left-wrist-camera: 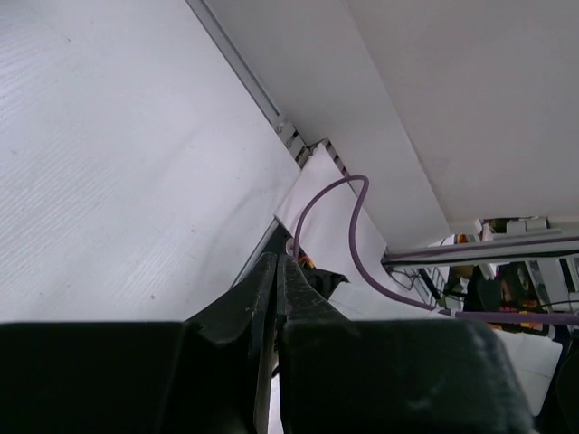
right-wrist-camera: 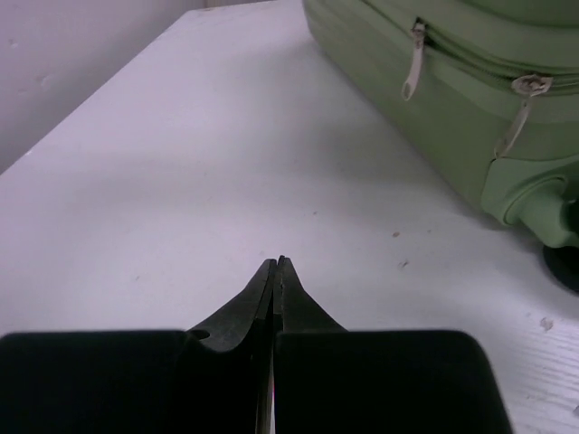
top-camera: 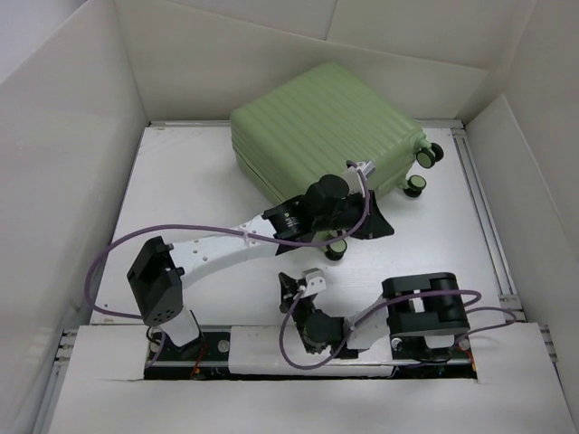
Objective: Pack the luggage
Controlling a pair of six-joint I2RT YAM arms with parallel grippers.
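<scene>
The luggage (top-camera: 326, 117), a pale green ribbed hard-shell suitcase, lies closed at the back middle of the white table (top-camera: 181, 181), its caster wheels (top-camera: 425, 155) to the right. In the right wrist view the luggage (right-wrist-camera: 452, 81) fills the upper right, with two zipper pulls (right-wrist-camera: 413, 63) hanging on its side. My left gripper (top-camera: 387, 231) is shut and empty just in front of the suitcase's near edge, beside a wheel (top-camera: 336, 246). Its fingertips (left-wrist-camera: 276, 259) are pressed together, pointing at the table's right rail. My right gripper (top-camera: 284, 278) is shut and empty over the near table; its fingertips (right-wrist-camera: 276, 262) meet.
White walls enclose the table on three sides. A metal rail (top-camera: 484, 217) runs along the right edge. Purple cables (top-camera: 181, 235) loop from both arms. The right arm (top-camera: 421, 312) is folded low near its base at the front.
</scene>
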